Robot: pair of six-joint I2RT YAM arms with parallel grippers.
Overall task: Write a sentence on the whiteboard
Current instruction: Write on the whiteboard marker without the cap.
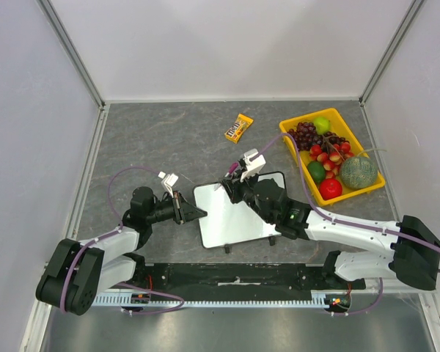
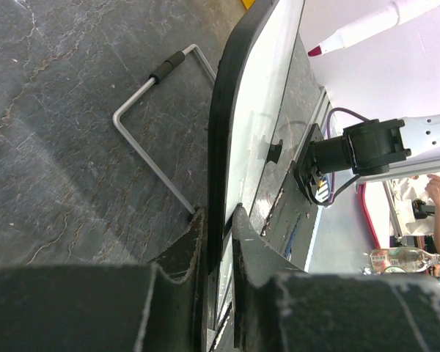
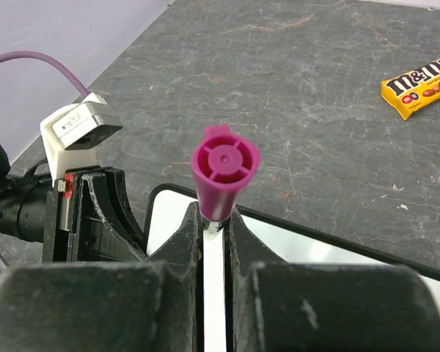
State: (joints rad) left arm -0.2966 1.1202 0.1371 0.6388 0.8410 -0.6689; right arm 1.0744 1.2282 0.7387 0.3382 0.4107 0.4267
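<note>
1. Both end effectors are clenched. The left end effector [image 1: 196,213] pinches the left edge of the whiteboard [image 1: 231,220]. The right end effector [image 3: 214,216] grips a marker [image 3: 225,165], its magenta back end pointing up and its tip aimed down.
2. The whiteboard lies on the bench [image 1: 169,139] between the two arms, just ahead of their bases. Its wire stand [image 2: 143,143] shows beneath it in the left wrist view.
3. No word of the sentence shows on the white face, so I judge that writing is about to start. The marker hangs over the whiteboard's far-left corner, and its tip looks well clear of the surface.
4. The next move calls for lowering the tip onto that corner with light pressure. The strokes then run rightward while the left hold stops the whiteboard from sliding.
5. In the way: the left fingers cover a strip of the left edge, so the line should begin right of them. The right arm itself lies over the whiteboard's right side.
6. Beyond the whiteboard's far edge, well apart, lies a candy packet [image 1: 239,127].
7. Far-right of the whiteboard sits a yellow tray [image 1: 308,116] of fruit [image 1: 330,188]. Neither the packet nor the tray blocks the writing.
</note>
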